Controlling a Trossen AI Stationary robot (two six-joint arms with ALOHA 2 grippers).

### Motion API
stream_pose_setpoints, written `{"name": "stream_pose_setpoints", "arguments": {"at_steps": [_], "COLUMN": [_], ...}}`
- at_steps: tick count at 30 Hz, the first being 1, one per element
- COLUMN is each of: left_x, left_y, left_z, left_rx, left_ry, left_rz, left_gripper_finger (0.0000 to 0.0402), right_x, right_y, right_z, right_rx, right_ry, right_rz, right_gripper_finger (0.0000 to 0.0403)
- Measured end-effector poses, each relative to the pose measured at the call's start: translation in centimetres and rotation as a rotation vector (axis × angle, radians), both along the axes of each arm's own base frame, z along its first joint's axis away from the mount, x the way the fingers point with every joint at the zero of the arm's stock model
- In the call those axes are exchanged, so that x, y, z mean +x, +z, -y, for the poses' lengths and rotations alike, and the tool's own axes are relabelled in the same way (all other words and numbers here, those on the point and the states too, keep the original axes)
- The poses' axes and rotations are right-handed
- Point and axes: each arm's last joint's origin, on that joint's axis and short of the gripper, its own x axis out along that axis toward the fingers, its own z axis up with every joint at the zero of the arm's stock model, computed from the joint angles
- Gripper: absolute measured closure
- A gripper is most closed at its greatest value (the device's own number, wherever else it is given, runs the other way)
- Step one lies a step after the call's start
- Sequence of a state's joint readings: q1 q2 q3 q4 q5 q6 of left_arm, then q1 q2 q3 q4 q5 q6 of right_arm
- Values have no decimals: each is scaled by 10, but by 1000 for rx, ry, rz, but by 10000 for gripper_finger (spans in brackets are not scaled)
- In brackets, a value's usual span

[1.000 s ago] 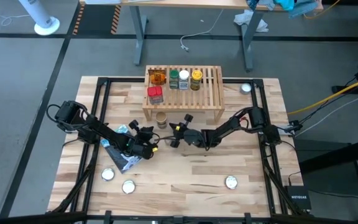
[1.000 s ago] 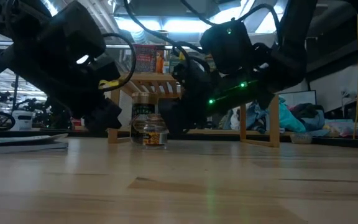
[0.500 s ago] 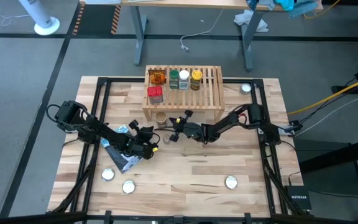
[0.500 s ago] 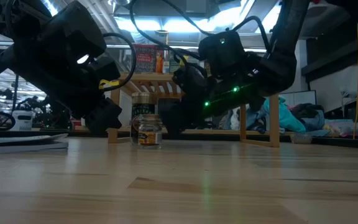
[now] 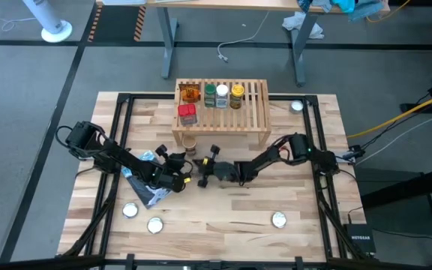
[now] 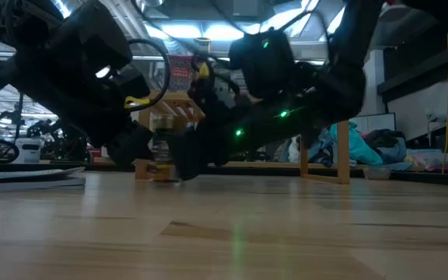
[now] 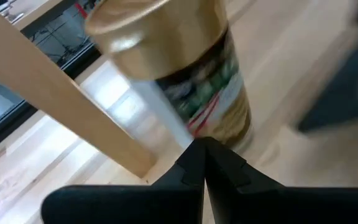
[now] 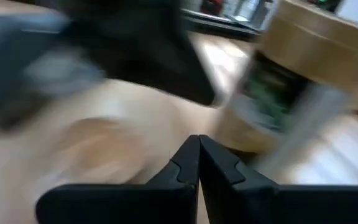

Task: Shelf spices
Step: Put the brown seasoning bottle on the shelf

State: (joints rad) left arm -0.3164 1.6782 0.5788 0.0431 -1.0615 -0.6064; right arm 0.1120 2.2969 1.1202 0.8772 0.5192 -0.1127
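silver discs (image 5: 154, 224) on tabletop (image 5: 231, 217), blue-and-white pouch (image 5: 147, 193)

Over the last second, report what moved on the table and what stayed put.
The right gripper, shut and holding nothing, swept across the table toward the left arm, ending near the tan-lidded jar that stands in front of the shelf. The left gripper stayed shut in place by the blue-and-white pouch. The jars on the shelf and the silver discs did not move.

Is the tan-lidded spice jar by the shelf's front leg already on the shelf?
No. The tan-lidded jar stands on the tabletop beside the light-wood shelf.
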Motion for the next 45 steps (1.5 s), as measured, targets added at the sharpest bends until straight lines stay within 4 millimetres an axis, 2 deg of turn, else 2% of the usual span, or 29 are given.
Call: {"name": "stream_pose_setpoints", "arguments": {"at_steps": [3,11,22,29,45], "left_x": [-2,-11,-42,-44,-44], "left_y": [-1,-3,-10,-9,-9], "left_z": [5,20,12,11,12], "left_rx": [0,-15,-16,-9,-12], "left_ry": [-20,-54,127,140,139], "left_rz": [-6,-12,-23,-23,-18], "left_gripper_finger": [401,401,401,401,401], "right_x": [-1,-3,-5,-6,-10], "right_y": [-1,-2,-5,1,11], "right_z": [-10,-6,-5,-3,8], "right_rx": [-3,-31,-55,-154,-244], "right_ry": [20,-65,-103,-148,-159], "right_rz": [-13,-20,-73,-112,-200], "right_gripper_finger": [391,391,391,391,391]}}
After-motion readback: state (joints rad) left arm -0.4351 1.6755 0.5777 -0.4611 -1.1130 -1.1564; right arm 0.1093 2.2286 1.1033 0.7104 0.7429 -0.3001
